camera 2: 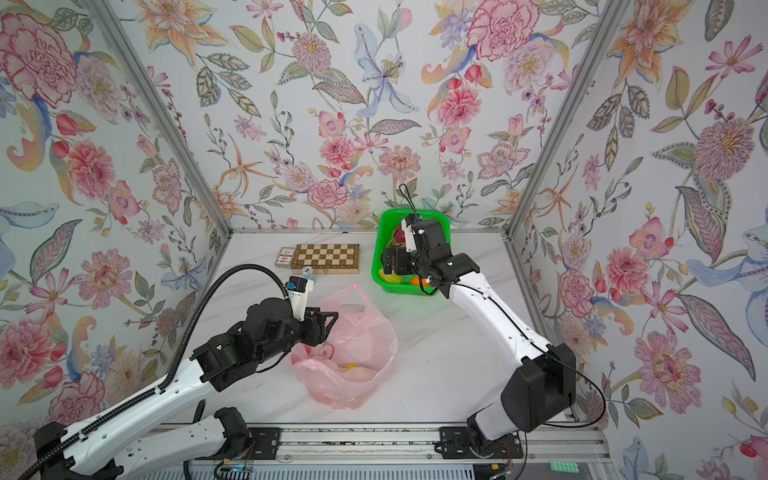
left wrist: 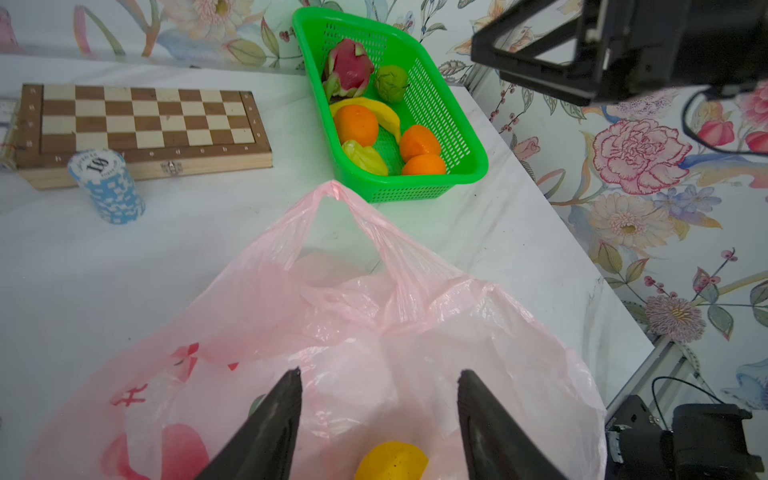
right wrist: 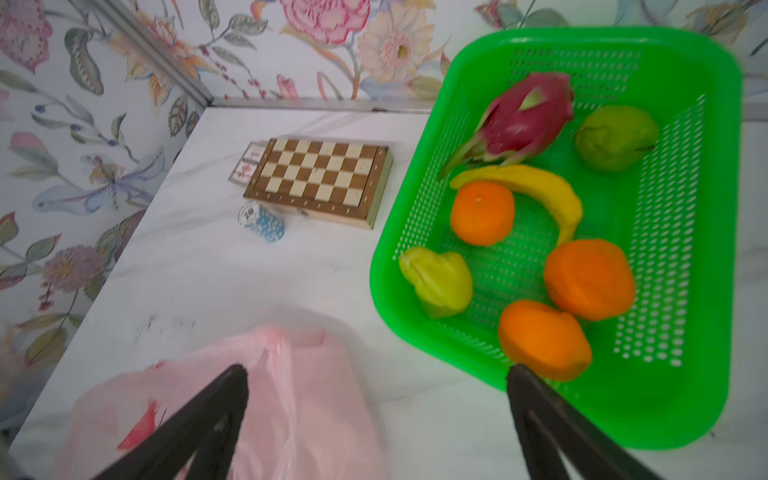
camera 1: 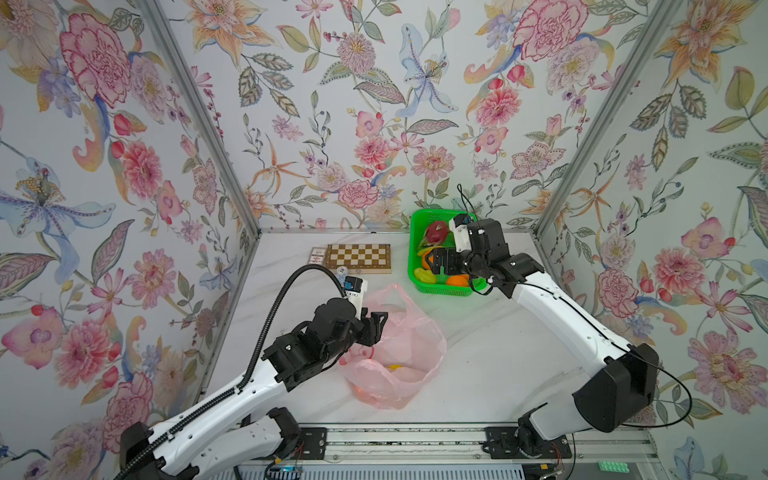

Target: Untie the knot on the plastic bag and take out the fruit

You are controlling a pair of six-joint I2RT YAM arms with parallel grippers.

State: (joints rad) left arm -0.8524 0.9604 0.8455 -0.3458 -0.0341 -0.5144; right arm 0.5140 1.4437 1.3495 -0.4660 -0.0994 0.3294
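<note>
The plastic bag (camera 1: 409,353) (camera 2: 361,357) lies crumpled on the white table with its mouth gaping and one handle loop (left wrist: 332,189) standing up. The knot is not in view. A yellow fruit (left wrist: 390,461) (camera 1: 395,367) sits inside the bag. My left gripper (left wrist: 378,374) (camera 1: 376,328) is open, its fingers hovering over the bag's mouth above that fruit without touching it. My right gripper (right wrist: 376,374) (camera 1: 432,259) hangs open and empty above the near left edge of the green basket (right wrist: 623,37). The basket holds a dragon fruit (right wrist: 523,120), oranges (right wrist: 482,212), a green fruit (right wrist: 615,137) and a yellow-green fruit (right wrist: 440,282).
A banana (right wrist: 540,187) also lies in the basket. A wooden chessboard (camera 1: 357,257) with a small card box (camera 1: 318,254) beside it sits at the back. A stack of blue poker chips (left wrist: 106,187) stands in front of the chessboard. Floral walls close in three sides.
</note>
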